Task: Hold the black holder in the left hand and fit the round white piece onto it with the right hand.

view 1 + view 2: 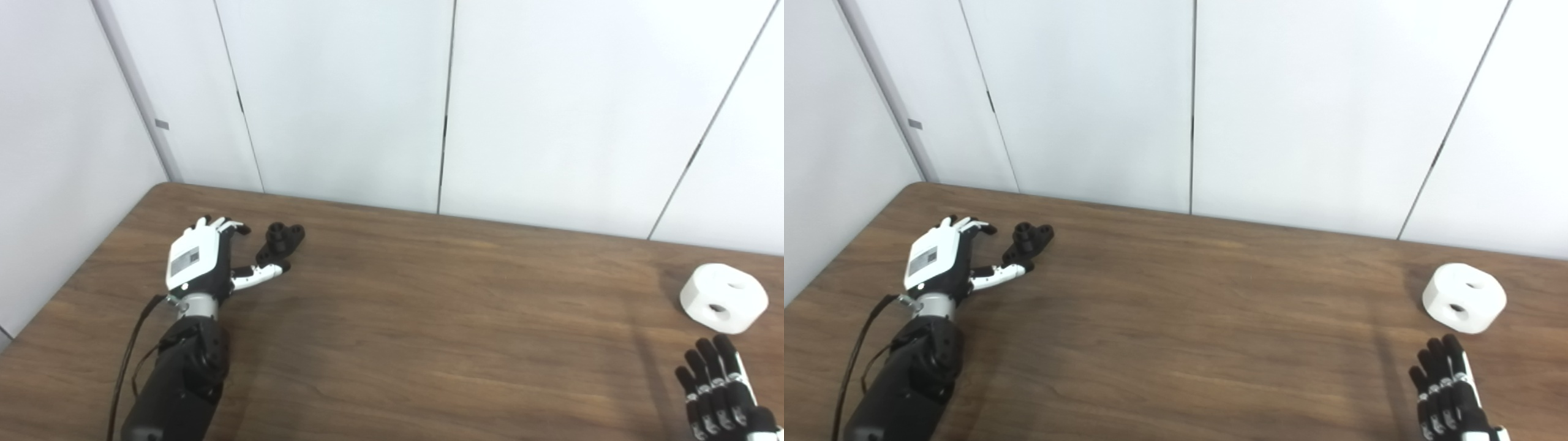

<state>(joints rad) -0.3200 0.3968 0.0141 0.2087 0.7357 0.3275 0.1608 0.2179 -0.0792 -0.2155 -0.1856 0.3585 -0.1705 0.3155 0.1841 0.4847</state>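
The black holder (280,240) lies on the brown table at the far left, a small flat piece with round holes and a short post. My left hand (205,257) rests just left of it, open, with the thumb stretched out to the holder's near end. At the far right sits the round white piece (723,297), a thick disc with two holes. My right hand (719,389) is open near the bottom right corner, fingers pointing up at the white piece and a short gap below it.
The wooden table (429,318) runs wide between the two hands. White wall panels (343,98) stand right behind its far edge. A black cable (125,361) hangs along my left forearm.
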